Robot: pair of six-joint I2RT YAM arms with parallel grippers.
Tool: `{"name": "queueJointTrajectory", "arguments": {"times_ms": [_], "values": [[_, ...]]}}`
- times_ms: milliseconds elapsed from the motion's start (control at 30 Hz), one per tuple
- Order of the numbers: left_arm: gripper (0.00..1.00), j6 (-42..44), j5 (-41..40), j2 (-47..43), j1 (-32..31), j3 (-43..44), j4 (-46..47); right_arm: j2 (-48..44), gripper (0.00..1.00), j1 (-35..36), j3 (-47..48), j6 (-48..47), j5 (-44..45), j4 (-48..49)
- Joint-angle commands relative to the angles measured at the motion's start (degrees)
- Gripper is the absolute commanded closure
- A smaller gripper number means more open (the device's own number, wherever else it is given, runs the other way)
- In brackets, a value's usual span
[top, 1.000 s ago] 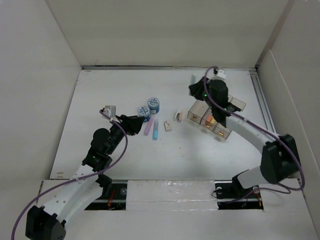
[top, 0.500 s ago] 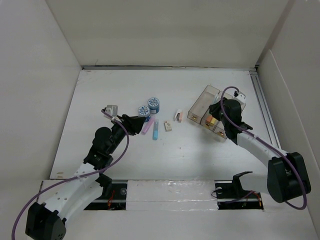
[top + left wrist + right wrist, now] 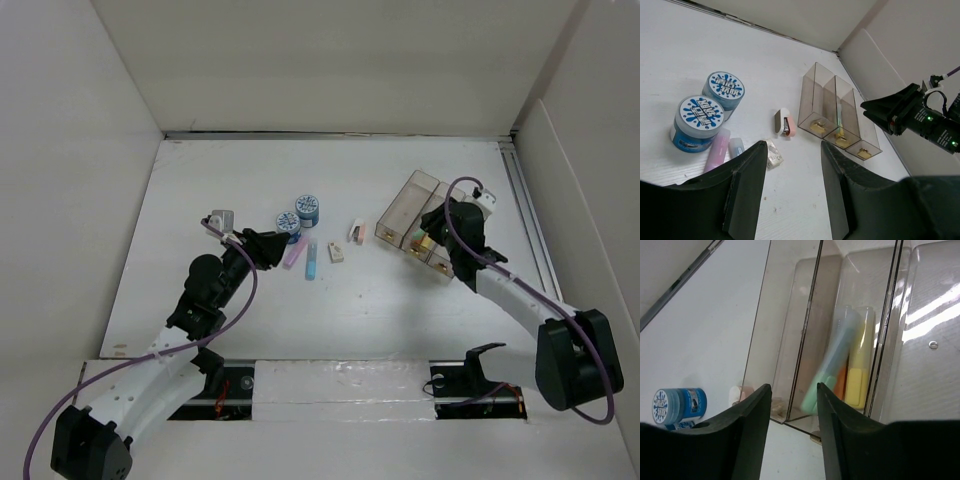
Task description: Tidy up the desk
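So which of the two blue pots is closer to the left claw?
The front jar, beside the pink marker, stands nearest the left gripper. The back jar sits behind it, farther away.

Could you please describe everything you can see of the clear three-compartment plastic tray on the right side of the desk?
The clear, smoke-tinted plastic tray is a rectangular block of three long, narrow, open-topped compartments set side by side. It sits openings up on the matte white desk, right of centre and angled diagonally to the desk's edges. The middle compartment holds green, yellow and orange markers; the outer two look empty. The right hand hovers over it, open, and appears not to touch it.
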Motion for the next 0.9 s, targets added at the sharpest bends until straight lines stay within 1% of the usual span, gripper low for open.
{"name": "queueJointTrajectory", "arguments": {"times_ms": [0,33,67,100,133,167,200,233,267,300,333,367,400,433,467,500,533,567,600,633,667,700,767,800,867], "values": [[0.57,0.24,-0.49,-1.02,-0.27,0.49,2.46,-2.32,0.51,-0.31,0.07,0.26,1.88,-0.21],[0.57,0.33,-0.84,-1.02,-0.27,0.49,2.46,-3.11,0.48,-0.31,-0.02,0.08,1.88,-0.12],[0.58,0.33,-1.02,-0.93,-0.27,0.57,2.38,-3.29,0.42,-0.31,-0.02,-0.09,1.70,0.05],[0.58,0.33,-1.02,-0.93,-0.27,0.66,2.12,-3.46,0.40,-0.31,0.33,-0.44,1.44,0.06],[0.58,0.33,-0.93,-1.02,-0.27,0.75,2.03,-3.73,0.40,-0.31,0.42,-0.44,1.26,-0.29],[0.57,0.42,-0.85,-1.11,-0.27,0.66,2.11,-4.25,0.42,-0.31,0.51,-0.44,0.74,-0.64],[0.57,0.42,-0.93,-1.19,-0.27,0.58,2.29,-4.95,0.49,0.65,0.33,-1.40,0.04,-0.12],[0.57,0.50,-1.28,-1.11,-0.27,0.58,2.29,-5.83,0.60,1.53,-0.80,-1.93,-1.36,2.32],[0.57,0.50,-1.54,-1.02,-0.27,0.49,2.29,-7.66,0.83,2.76,-1.33,-2.55,-1.81,3.56],[0.58,0.50,-1.72,-0.84,-0.27,0.66,1.94,-8.21,0.90,4.25,-1.77,-3.86,-2.42,4.96],[0.58,0.42,-1.72,-0.93,-0.27,0.75,1.76,-8.21,0.96,8.09,-1.52,-4.83,-3.13,6.28],[0.58,0.42,-1.72,-0.93,-0.27,0.75,1.76,-7.95,1.00,10.48,-0.56,-5.45,-4.18,6.56],[0.58,0.42,-2.16,-1.19,-0.27,0.84,1.76,-5.42,1.00,13.20,0.50,-6.50,-4.01,6.13],[0.58,0.24,-2.86,-1.45,-0.27,0.58,1.67,-3.57,1.00,19.06,1.99,-7.20,-3.32,4.47],[0.58,0.07,-3.56,-1.46,-0.27,0.58,1.33,-1.29,1.00,22.07,5.74,-7.73,-2.61,3.06],[0.58,-0.46,-6.70,-1.98,-0.27,0.75,-0.24,4.04,0.98,24.89,7.87,-8.61,-1.82,1.91],[0.59,-0.90,-8.04,-2.33,-0.27,0.93,-1.30,6.62,0.93,27.53,9.98,-8.97,0.53,-0.97],[0.59,-2.03,-9.53,-2.86,-0.27,1.19,-2.27,9.34,0.78,32.34,14.18,-8.88,2.04,-2.22],[0.59,-2.74,-12.76,-4.43,-0.27,1.28,-4.20,11.98,0.70,34.39,15.87,-9.49,3.44,-2.84],[0.59,-3.36,-14.71,-5.23,-0.27,1.19,-5.17,16.62,0.61,36.06,17.45,-9.67,4.33,-3.63],[0.59,-5.28,-16.56,-6.46,-0.27,0.84,-6.05,18.49,0.49,38.43,18.95,-9.59,5.21,-4.77],[0.59,-6.34,-20.75,-8.73,-0.27,0.67,-8.24,20.42,0.43,39.24,21.23,-9.32,5.22,-4.78],[0.59,-8.36,-24.99,-12.77,-0.27,0.49,-11.32,27.26,0.34,40.38,24.22,-9.15,3.55,-5.30],[0.59,-8.63,-25.71,-14.19,-0.27,0.23,-11.60,27.30,0.34,40.39,25.28,-9.15,3.55,-5.30],[0.58,-8.46,-26.24,-17.17,-0.27,-1.61,-10.90,31.66,0.34,40.39,27.13,-8.80,3.63,-6.61]]}}
